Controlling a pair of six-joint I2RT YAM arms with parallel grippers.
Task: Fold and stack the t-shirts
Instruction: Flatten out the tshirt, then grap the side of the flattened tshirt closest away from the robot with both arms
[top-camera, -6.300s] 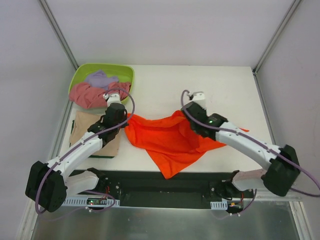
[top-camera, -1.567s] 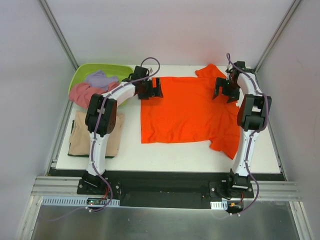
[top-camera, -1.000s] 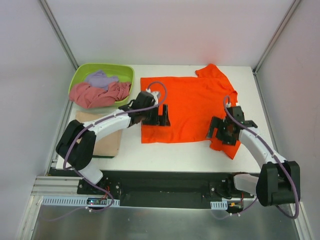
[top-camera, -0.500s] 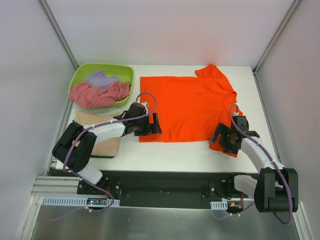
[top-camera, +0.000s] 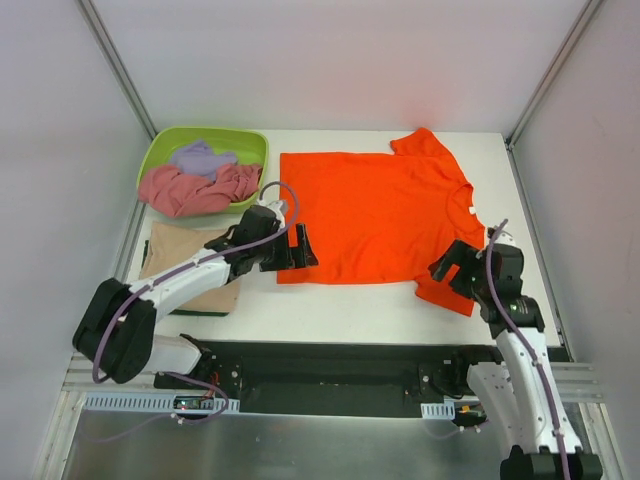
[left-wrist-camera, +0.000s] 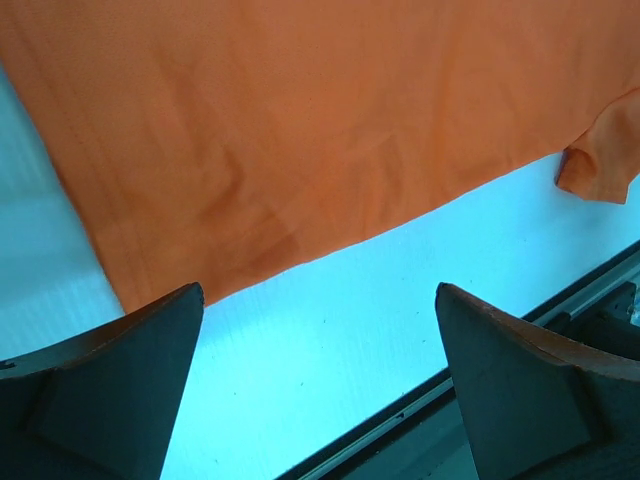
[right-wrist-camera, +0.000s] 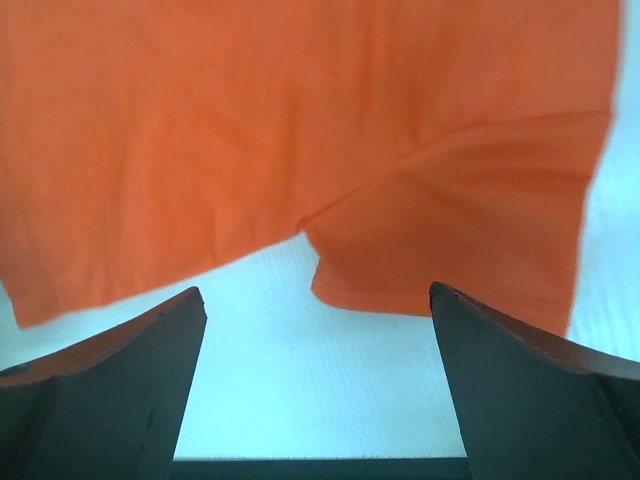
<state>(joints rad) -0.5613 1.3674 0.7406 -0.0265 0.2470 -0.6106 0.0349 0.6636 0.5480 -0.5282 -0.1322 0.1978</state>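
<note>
Over the table (top-camera: 340, 305), top camera: the orange t-shirt (top-camera: 370, 215) lies spread flat mid-table, collar to the right, with one sleeve at the far edge and the near sleeve (top-camera: 447, 290) by the right arm. The left gripper (top-camera: 305, 247) is at the shirt's near-left hem corner and the right gripper (top-camera: 450, 268) is at the near sleeve. The tan t-shirt (top-camera: 190, 270) sits folded at the left near edge, partly under the left arm. The pink t-shirt (top-camera: 190, 190) and lavender t-shirt (top-camera: 200, 157) are bunched in the green tub (top-camera: 160, 150), unfolded. Left wrist camera: the jaws are spread wide with nothing held, over bare table just off the hem, and the hem corner (left-wrist-camera: 125, 290) lies just beyond the left jaw. Right wrist camera: the jaws are released with nothing gripped, and the near sleeve's edge lies ahead between them. Judgement: spreading looks finished and the first fold of the orange shirt is about to start. The next move likely calls for both grippers to drop onto the near edge and pinch it, left at the hem corner and right at the sleeve. They would then carry it across together. The cloth is thin and flat, so the tips must get right down to the table.
</note>
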